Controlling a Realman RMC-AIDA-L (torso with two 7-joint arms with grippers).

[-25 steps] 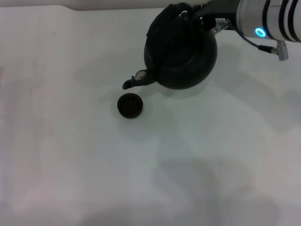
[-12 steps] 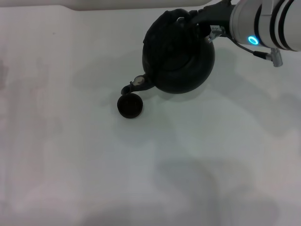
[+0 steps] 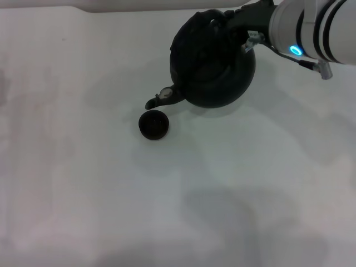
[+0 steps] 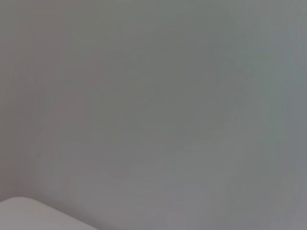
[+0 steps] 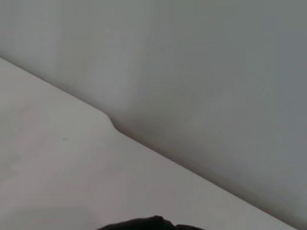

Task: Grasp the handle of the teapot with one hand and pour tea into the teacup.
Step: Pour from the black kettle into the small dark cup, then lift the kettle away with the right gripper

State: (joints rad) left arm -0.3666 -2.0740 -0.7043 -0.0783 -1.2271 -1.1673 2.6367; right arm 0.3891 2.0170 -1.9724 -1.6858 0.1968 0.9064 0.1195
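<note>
In the head view, the large matte-black teapot (image 3: pixel 214 64) hangs tilted above the white table (image 3: pixel 83 183), its short spout (image 3: pixel 158 100) with a pale spot pointing down-left just above the teacup. The tiny dark teacup (image 3: pixel 153 124) stands on the table right under the spout tip. My right gripper (image 3: pixel 236 22) is shut on the black arched handle (image 3: pixel 207 18) at the teapot's top, and its white banded arm with a blue light (image 3: pixel 311 30) reaches in from the right. A sliver of the dark teapot (image 5: pixel 148 223) shows in the right wrist view. My left gripper is out of view.
The table's far edge (image 3: pixel 111 8) runs close behind the teapot. The right wrist view shows the table edge (image 5: pixel 110 120) against a grey wall. The left wrist view shows only grey wall and a white corner (image 4: pixel 29 215).
My right arm has shifted slightly left and rolled, its blue light moving down-left. The teapot stays tilted, its spout dipping closer to the teacup and then easing up a little.
</note>
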